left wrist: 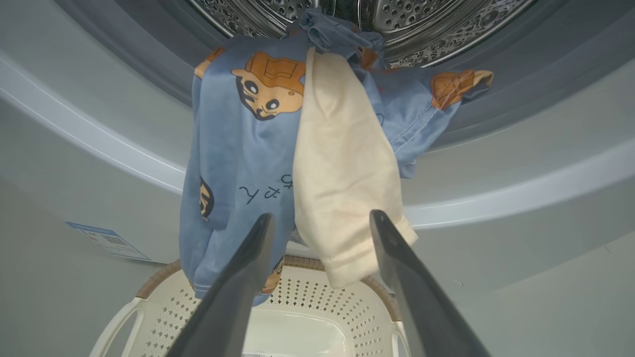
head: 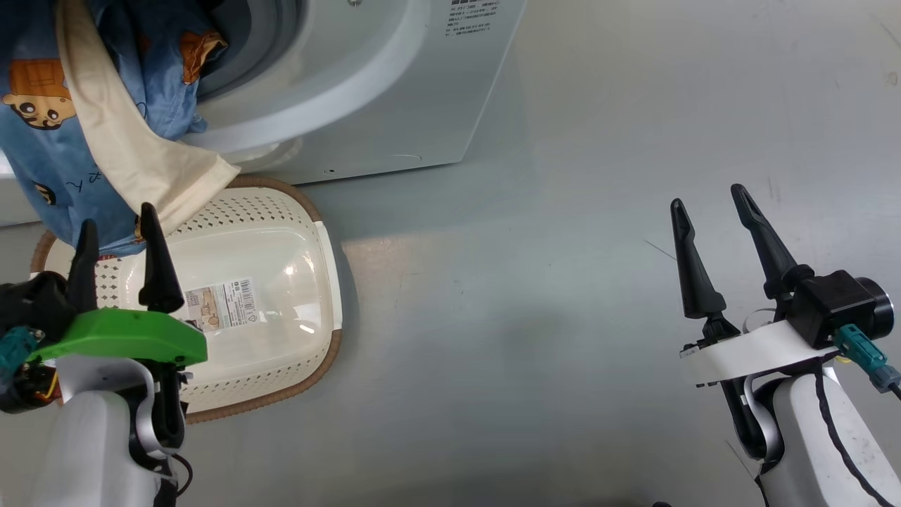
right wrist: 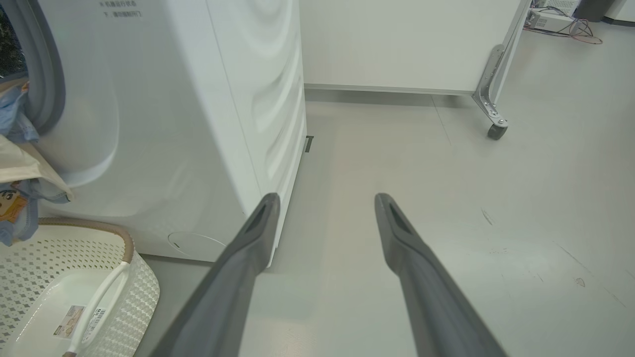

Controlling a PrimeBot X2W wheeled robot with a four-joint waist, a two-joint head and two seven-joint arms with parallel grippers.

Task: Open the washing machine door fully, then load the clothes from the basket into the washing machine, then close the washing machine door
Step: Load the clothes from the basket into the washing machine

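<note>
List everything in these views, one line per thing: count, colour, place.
washing machine: one, white, on the floor.
drum: one, shiny steel, inside the machine.
gasket: one, grey, around the opening.
clothes: one bundle, light blue with orange figures and cream trim, hanging from the drum over the lip, above the basket.
basket: one, cream-white with brown rim, on the floor before the machine.
label sticker: one, pale, on the basket's bottom.
blue sticker: one, on the machine's front.
floor: grey.
panel on a caster: one, white, beyond the machine.
left gripper: one, dark fingers open, over the basket near the clothes.
right gripper: one, dark fingers open, over the floor.
</note>
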